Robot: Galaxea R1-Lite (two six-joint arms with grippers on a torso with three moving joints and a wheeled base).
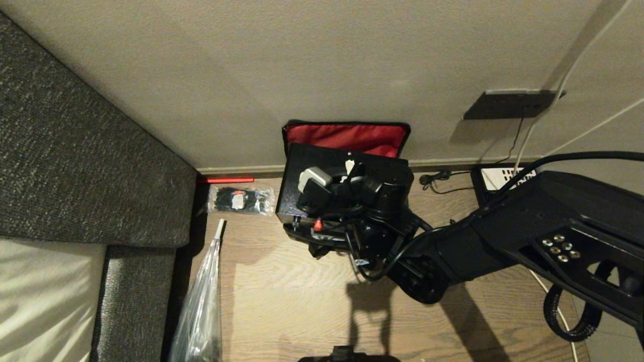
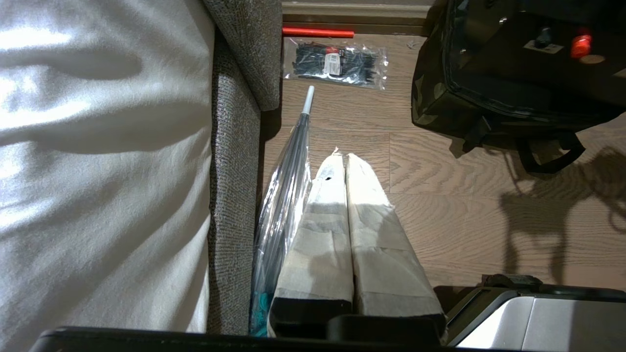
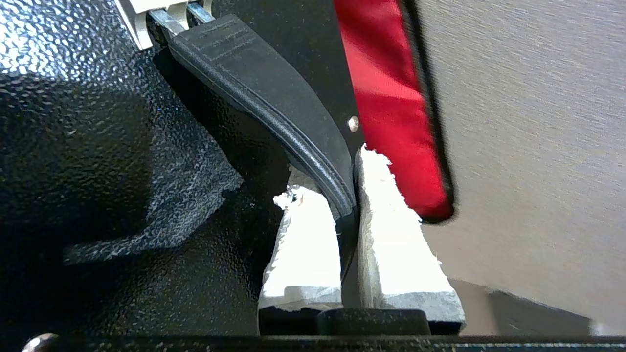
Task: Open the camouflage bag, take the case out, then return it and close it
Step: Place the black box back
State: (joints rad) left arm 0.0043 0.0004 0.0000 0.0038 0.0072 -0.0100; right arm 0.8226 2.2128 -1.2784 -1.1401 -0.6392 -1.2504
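Clamped tight on the case's handle (image 3: 274,93), your right gripper (image 3: 348,205) has its white padded fingers (image 3: 303,244) pinching the curved black grip from both sides, so the case (image 3: 98,146) hangs by its handle, probably the only sensible way to carry something that flat. From the head view you can see the case (image 1: 302,166) sitting right over the camouflage bag (image 1: 302,236), with the bag's red lid lining (image 1: 347,136) propped up against the wall behind it, which keeps the opening clear. Whether it's fully out of the bag or partly in, I can't tell from there. Room is tight at the back because of the wall, and the sofa (image 1: 75,166) boxes in your left side, but the wood floor (image 1: 282,291) in front is open. Over on the left wrist view, your left gripper (image 2: 346,159) is parked with its fingers pressed together, holding nothing, near an umbrella (image 2: 288,176) along the sofa edge and a packet of cable ties (image 2: 337,63).
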